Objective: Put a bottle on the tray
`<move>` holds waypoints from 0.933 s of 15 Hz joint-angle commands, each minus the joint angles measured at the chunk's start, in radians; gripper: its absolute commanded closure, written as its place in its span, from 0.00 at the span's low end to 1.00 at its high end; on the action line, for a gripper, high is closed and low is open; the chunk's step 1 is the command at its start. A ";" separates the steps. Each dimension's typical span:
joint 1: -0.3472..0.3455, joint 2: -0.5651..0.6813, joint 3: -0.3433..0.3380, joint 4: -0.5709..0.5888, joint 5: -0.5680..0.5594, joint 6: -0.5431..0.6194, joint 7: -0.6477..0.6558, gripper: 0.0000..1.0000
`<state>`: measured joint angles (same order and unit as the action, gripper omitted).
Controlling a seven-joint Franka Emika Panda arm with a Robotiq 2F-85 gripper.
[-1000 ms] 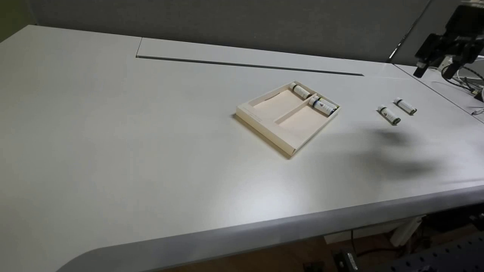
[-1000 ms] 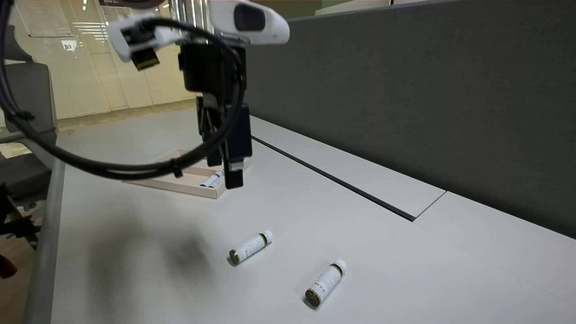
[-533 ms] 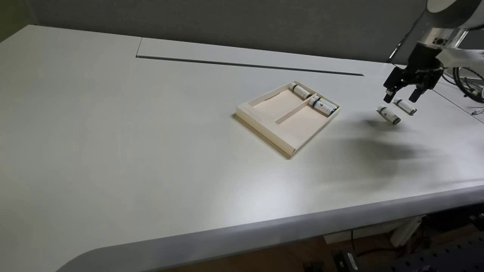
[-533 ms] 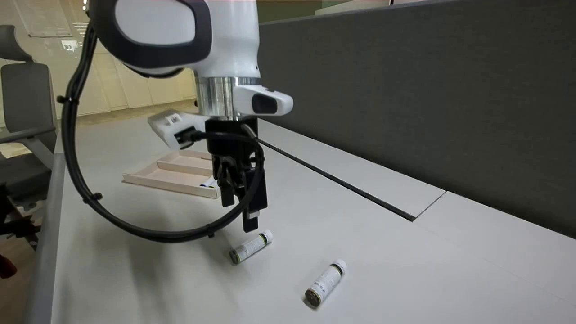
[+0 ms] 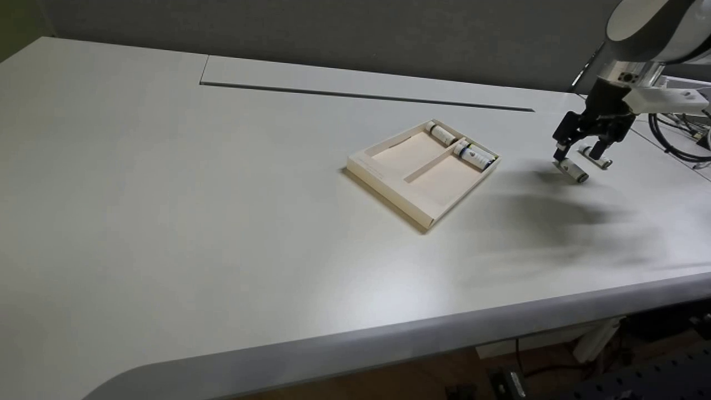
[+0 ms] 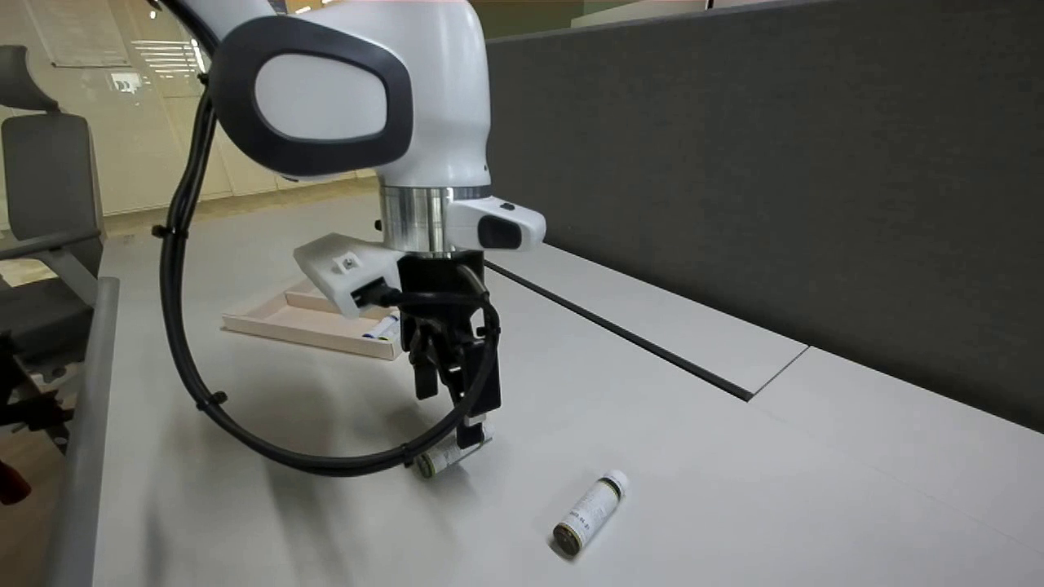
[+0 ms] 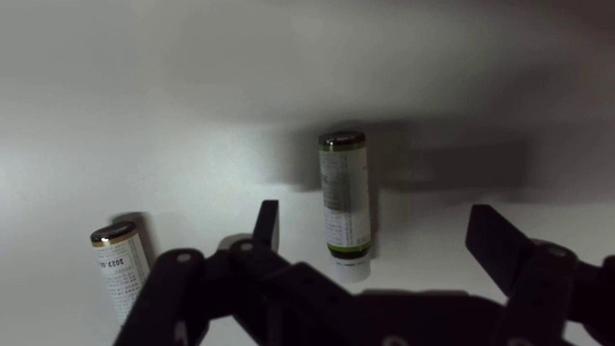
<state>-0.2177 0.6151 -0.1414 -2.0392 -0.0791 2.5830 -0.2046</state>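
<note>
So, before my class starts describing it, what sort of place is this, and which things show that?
Most likely an office, or perhaps an office-like lab: there is a broad white desk, a dark grey partition standing along one side of it, and a grey office-style chair.

my arm (image 6: 444, 106) was glossy white, a dark grey ring (image 6: 400, 106) framing its pale rounded panel (image 6: 320, 98); my wrist collar (image 6: 416, 218) was shiny silver, my looped cable (image 6: 326, 466) black, my gripper (image 7: 375, 218) black.

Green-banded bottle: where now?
In the wrist view, the green-banded bottle lies on the table, framed by the open gripper, right of a gold-banded bottle.
</note>
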 commanded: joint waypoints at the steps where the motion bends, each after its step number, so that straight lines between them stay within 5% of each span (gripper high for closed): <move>1: -0.030 0.034 0.020 0.043 0.011 -0.010 -0.018 0.25; 2: -0.033 0.040 0.021 0.047 0.009 -0.012 -0.023 0.25; 12: -0.035 0.066 0.009 0.104 0.015 -0.088 0.003 0.95; 14: -0.033 0.062 0.007 0.136 0.025 -0.182 0.013 0.93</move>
<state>-0.2438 0.6666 -0.1361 -1.9682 -0.0682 2.5151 -0.2158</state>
